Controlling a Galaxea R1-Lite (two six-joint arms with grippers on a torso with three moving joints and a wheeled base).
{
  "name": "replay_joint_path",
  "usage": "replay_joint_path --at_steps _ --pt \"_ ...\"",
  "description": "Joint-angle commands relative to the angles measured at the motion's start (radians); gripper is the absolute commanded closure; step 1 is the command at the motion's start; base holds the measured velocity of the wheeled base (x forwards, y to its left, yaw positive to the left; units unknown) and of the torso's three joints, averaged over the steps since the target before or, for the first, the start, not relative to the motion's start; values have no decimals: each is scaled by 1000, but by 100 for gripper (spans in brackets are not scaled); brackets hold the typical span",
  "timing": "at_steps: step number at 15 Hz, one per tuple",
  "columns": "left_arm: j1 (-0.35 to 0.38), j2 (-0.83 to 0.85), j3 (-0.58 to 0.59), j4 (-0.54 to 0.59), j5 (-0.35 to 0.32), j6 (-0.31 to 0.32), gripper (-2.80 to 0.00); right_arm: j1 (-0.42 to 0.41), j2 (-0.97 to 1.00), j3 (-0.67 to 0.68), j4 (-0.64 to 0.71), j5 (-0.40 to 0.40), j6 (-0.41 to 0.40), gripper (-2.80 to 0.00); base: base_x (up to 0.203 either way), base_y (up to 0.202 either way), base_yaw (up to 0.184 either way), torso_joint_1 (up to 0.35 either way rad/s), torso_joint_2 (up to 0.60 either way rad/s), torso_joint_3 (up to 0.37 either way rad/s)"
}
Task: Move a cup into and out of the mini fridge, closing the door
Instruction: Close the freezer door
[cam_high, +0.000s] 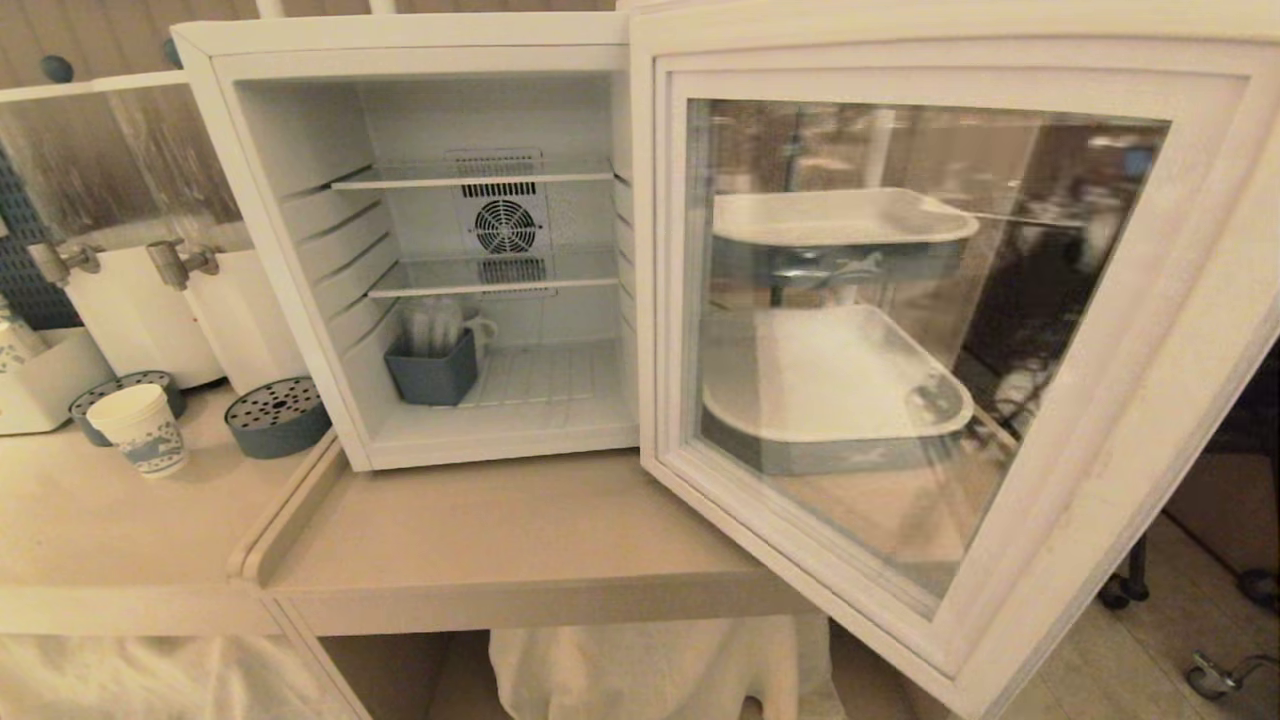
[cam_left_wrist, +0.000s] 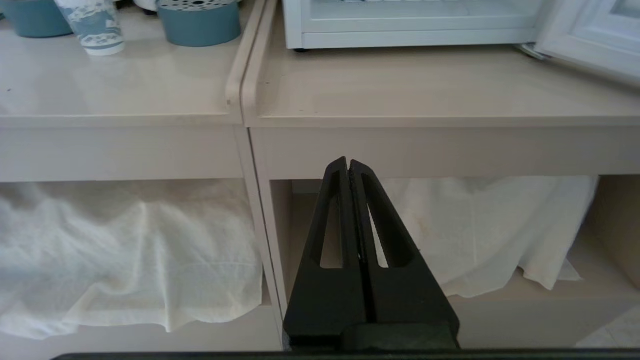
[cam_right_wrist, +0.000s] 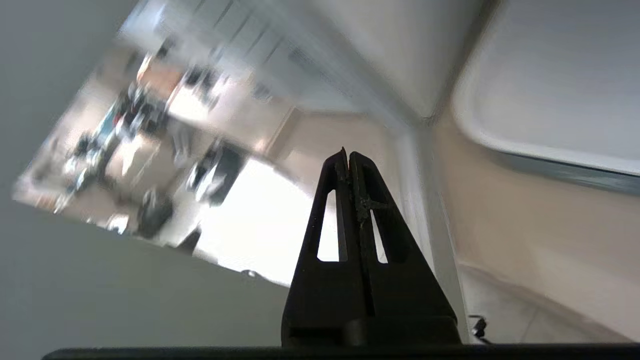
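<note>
**Presently: cup outside the fridge, door swung wide, both grippers empty**

Outside the mini fridge (cam_high: 430, 250), the cup (cam_high: 143, 428) is seen standing upright on the left-hand counter (cam_high: 120, 520), just in front of a round grey-blue drip tray (cam_high: 92, 403) and near a second, perforated one (cam_high: 277, 417). It is a small paper cup with a blue print and a rolled rim, so it is judged to be very light, thin-walled and easily crushed; a gentle pinch across the upper wall, just below the rim, is thought to be the safest hold, since the rim stiffens it there. Whether it holds any liquid cannot be made out.

Neither gripper is near it. The left gripper (cam_left_wrist: 348, 167) is held low in front of the counter edge with its fingers pressed together and nothing between them; the cup lies well apart from it, up on the counter and off to its left. The right gripper (cam_right_wrist: 348, 159) is likewise fully closed and empty, and appears to be close against the outer face of the door (cam_high: 1010, 560), though that view is blurred.

The door stands wide open to the right. Inside, a grey bin (cam_high: 432, 368) rests on the fridge floor at the left beneath two glass shelves. White drink dispensers (cam_high: 150, 300) are placed behind the cup.
</note>
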Motion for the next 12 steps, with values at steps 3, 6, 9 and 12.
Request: replay_joint_path --at_steps 3,6,9,12 --pt "1 2 0 -1 0 0 0 128 -152 18 -1 -13 135 0 0 0 0 0 0 0" --pt "1 2 0 -1 0 0 0 308 -217 6 -8 -104 248 0 0 0 0 0 0 0" --pt "1 2 0 -1 0 0 0 559 -209 -22 -9 -327 275 0 0 0 0 0 0 0" --pt "1 2 0 -2 0 0 0 750 -92 -75 -7 -556 274 0 0 0 0 0 0 0"
